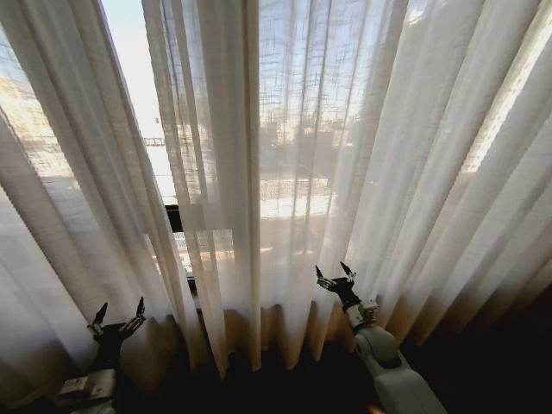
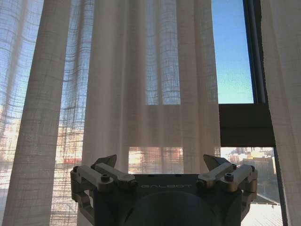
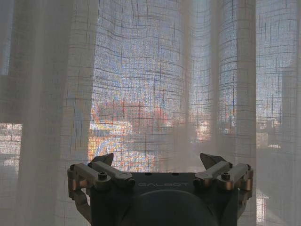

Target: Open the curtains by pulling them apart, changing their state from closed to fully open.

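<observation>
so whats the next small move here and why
Probably ease the left gripper forward to the curtains' edge beside the narrow gap. Both it and the right gripper are open, holding nothing, short of the fabric, with only that slit parted.

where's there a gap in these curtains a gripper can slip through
One narrow gap between the left panel and the middle panel; it tapers toward the hem, where folds crowd together. Rightward the fabric runs unbroken. The open left gripper sits nearest; the open right gripper faces solid folds.
</observation>
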Controlling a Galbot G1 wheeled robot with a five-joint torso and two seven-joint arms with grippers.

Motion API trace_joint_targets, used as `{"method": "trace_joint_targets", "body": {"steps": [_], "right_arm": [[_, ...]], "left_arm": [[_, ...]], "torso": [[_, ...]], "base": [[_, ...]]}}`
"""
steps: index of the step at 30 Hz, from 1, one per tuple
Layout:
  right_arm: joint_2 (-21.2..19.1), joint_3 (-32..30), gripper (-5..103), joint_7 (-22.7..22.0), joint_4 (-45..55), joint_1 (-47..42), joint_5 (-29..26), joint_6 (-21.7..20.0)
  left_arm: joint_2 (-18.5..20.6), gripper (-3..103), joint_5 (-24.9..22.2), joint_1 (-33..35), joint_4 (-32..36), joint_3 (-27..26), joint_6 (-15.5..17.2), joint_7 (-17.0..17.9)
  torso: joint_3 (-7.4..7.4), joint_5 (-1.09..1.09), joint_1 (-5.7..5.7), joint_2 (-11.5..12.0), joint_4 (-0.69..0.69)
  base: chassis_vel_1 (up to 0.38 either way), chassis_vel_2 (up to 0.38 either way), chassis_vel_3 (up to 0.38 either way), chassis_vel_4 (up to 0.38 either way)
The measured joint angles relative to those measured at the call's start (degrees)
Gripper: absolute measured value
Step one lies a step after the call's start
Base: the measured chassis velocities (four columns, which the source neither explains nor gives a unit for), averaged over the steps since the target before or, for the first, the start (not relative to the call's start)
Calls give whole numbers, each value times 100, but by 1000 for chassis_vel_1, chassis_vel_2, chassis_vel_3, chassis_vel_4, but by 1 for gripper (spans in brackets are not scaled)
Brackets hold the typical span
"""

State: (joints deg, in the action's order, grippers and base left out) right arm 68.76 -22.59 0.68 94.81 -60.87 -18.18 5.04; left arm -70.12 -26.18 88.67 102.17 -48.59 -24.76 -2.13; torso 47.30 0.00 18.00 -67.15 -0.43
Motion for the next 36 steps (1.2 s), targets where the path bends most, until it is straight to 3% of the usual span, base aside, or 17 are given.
{"method": "trace_joint_targets", "body": {"steps": [12, 26, 29, 33, 35, 36], "right_arm": [[286, 559, 100, -70, -961, 875, 12, 10], [530, 625, 102, -64, -2029, 1930, 126, 185], [564, 636, 93, -34, -2057, 1937, 165, 200], [612, 656, 72, 15, -2106, 1952, 227, 288], [621, 657, 72, 20, -2119, 1957, 248, 300], [629, 658, 66, 26, -2129, 1962, 264, 308]], "left_arm": [[0, 100, 0, 0, 0, 0, 0, 0], [0, 100, 0, 0, 0, 0, 0, 0], [0, 100, 0, 0, 0, 0, 0, 0], [0, 100, 0, 0, 0, 0, 0, 0], [0, 100, 0, 0, 0, 0, 0, 0], [0, 100, 0, 0, 0, 0, 0, 0]], "torso": [[-3, 0, -7, -3, -2], [-3, 0, -5, -3, -2], [-3, 0, -6, -3, -2], [-3, 0, -6, -3, -2], [-2, 0, -6, -3, -2], [-2, 0, -6, -3, -2]], "base": [[0, 0, 0, 0], [0, 0, 0, 0], [0, 0, 0, 0], [0, 0, 0, 0], [0, 0, 0, 0], [0, 0, 0, 0]]}}
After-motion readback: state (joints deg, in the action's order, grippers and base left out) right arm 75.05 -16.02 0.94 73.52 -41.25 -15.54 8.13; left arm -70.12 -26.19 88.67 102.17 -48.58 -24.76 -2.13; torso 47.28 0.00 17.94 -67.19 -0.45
